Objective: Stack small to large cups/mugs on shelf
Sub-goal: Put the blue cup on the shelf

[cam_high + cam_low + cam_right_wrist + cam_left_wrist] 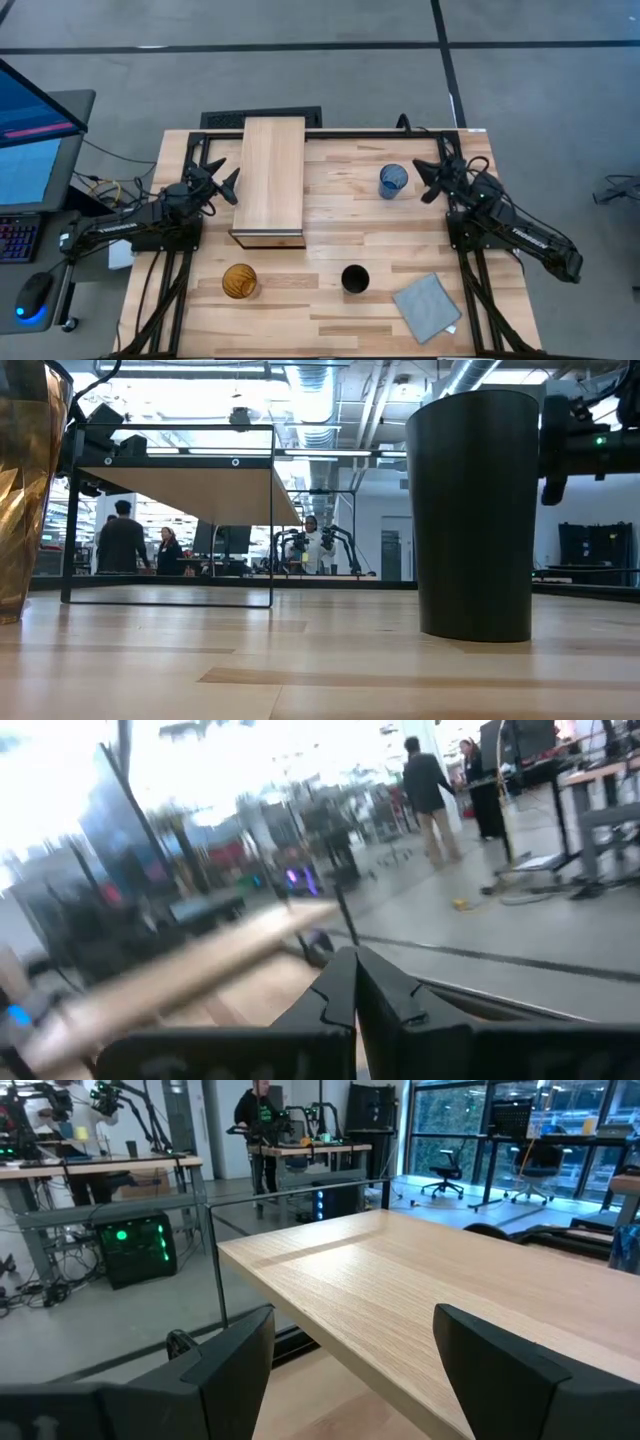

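Observation:
The shelf (270, 180) is a long light-wood box on a dark frame at the table's far middle; its top shows large in the left wrist view (420, 1290). The translucent blue cup (393, 181) stands upright to its right. The black cup (354, 279) and the amber cup (239, 281) stand upright near the front; both show in the low view, black (472, 510) and amber (25, 490). My left gripper (222, 183) is open and empty beside the shelf's left side (355, 1330). My right gripper (428, 180) is shut and empty (355, 960), just right of the blue cup.
A grey-blue folded cloth (427, 307) lies at the table's front right corner. A monitor, keyboard and mouse (30, 150) stand off the table's left side. People stand in the room beyond the table (125, 540). Bare tabletop (330, 230) lies between the shelf and the front cups.

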You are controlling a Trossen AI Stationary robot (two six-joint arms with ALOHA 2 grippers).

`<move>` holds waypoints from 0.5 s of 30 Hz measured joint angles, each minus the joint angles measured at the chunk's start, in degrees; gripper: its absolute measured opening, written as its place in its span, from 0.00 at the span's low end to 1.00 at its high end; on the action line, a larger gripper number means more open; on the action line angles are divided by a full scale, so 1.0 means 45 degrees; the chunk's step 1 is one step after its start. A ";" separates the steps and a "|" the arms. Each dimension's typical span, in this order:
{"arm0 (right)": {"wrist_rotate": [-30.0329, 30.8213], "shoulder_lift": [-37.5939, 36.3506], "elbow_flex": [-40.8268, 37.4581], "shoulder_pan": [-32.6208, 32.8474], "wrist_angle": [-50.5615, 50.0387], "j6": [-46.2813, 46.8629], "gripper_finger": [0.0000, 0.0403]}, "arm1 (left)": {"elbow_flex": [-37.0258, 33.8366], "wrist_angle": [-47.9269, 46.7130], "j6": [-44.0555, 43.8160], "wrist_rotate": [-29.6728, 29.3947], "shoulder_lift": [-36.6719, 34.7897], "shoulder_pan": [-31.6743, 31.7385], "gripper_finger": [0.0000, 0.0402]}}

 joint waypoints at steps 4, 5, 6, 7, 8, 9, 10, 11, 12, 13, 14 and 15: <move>0.0000 0.0000 0.0000 0.0000 0.0273 0.1180 0.07 | -0.0002 -0.0002 0.0027 -0.0007 0.0000 0.0000 0.66; 0.0000 0.0000 0.0000 0.0000 0.0274 0.1417 0.07 | -0.0001 -0.0002 0.0109 -0.0023 0.0000 0.0000 0.66; 0.0000 0.0000 0.0000 0.0000 0.0261 0.1662 0.07 | -0.0001 -0.0001 0.0185 -0.0078 0.0000 0.0000 0.66; 0.0003 0.0000 0.0000 0.0000 0.0254 0.1897 0.07 | -0.0001 -0.0002 0.0196 -0.0127 -0.0002 0.0000 0.66; 0.0007 0.0007 0.0000 -0.0002 0.0254 0.1989 0.07 | 0.0000 -0.0002 0.0188 -0.0138 0.0000 0.0000 0.66; 0.0006 0.0012 0.0000 -0.0019 0.0252 0.2001 0.07 | -0.0002 -0.0002 0.0136 -0.0141 -0.0002 0.0000 0.66; 0.0015 0.0013 0.0000 -0.0029 0.0258 0.2001 0.07 | 0.0000 -0.0002 0.0088 -0.0153 -0.0002 0.0000 0.66; 0.0018 0.0015 0.0000 -0.0029 0.0310 0.1988 0.07 | -0.0002 -0.0002 0.0067 -0.0209 0.0000 0.0000 0.66; 0.0013 0.0013 0.0003 -0.0024 0.0400 0.1870 0.07 | 0.0000 -0.0002 0.0047 -0.0239 0.0000 0.0000 0.66; -0.0003 0.0010 0.0041 -0.0024 0.0404 0.1681 0.07 | 0.0002 -0.0002 0.0043 -0.0264 -0.0004 0.0000 0.66; -0.0005 0.0023 0.0167 -0.0024 0.0181 0.1409 0.07 | -0.0002 -0.0002 0.0043 -0.0300 0.0000 0.0000 0.66; 0.0000 0.0049 0.0381 -0.0014 -0.0016 0.1042 0.07 | 0.0002 -0.0002 0.0043 -0.0358 0.0000 0.0000 0.66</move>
